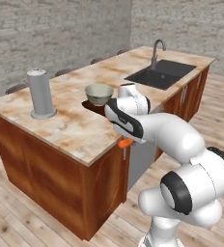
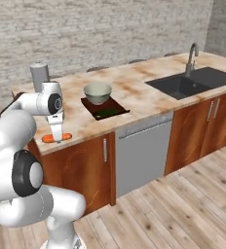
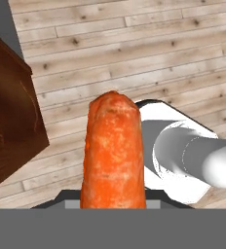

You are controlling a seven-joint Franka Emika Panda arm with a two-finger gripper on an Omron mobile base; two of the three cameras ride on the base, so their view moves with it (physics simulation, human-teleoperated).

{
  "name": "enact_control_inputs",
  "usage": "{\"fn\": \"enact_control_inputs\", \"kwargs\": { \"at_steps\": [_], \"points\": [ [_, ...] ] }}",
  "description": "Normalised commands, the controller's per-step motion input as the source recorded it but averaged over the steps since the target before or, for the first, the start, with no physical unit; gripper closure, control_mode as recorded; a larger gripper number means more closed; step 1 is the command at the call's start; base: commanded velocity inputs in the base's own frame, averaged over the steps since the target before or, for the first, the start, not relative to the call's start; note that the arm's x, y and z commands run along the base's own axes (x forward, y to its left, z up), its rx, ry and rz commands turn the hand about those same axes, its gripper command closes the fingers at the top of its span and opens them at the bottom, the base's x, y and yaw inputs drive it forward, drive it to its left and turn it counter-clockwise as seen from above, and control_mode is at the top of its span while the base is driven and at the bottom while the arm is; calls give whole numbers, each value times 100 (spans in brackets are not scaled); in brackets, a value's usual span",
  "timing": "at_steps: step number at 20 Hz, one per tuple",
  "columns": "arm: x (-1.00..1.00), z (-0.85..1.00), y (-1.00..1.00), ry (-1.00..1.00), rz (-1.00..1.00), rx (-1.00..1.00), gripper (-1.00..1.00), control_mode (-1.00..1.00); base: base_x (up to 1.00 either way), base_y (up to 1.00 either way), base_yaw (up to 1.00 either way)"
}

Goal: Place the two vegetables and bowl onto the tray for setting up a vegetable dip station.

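From the left base view, the carrot (image 1: pixel 125 143) pokes out under the arm at the worktop's (image 1: pixel 75 128) front edge, while the bowl (image 1: pixel 99 94) sits on the tray (image 1: pixel 91 105). From the right base view, the gripper (image 2: pixel 57 137) clasps the carrot (image 2: pixel 56 137) near the worktop's front-left corner, the bowl (image 2: pixel 97 92) on the tray (image 2: pixel 110 110) mid-worktop. The hand view shows the carrot (image 3: pixel 114 153) held lengthwise over the wooden floor (image 3: pixel 134 44).

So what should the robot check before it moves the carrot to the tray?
1. Carrot held in the hand: ok, the hand view shows it between the fingertips.
2. Carrot off the counter: ok, the hand view shows the floor beneath it.
3. Bowl on the tray: ok.
4. Green vegetable on the tray: ok, lying in front of the bowl.
5. Free spot on the tray for the carrot: ok, a bare patch beside the bowl.
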Motion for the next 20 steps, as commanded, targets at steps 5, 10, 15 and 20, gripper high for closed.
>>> {"fn": "enact_control_inputs", "kwargs": {
  "at_steps": [5,10,15,20],
  "points": [
    [0,0,0,0,0,0,100,100,5,-53,24],
    [0,0,0,0,0,0,100,100,2,-53,28],
    [0,0,0,0,0,0,100,100,1,-53,31],
    [0,0,0,0,0,0,100,100,0,-54,29]
  ]
}}
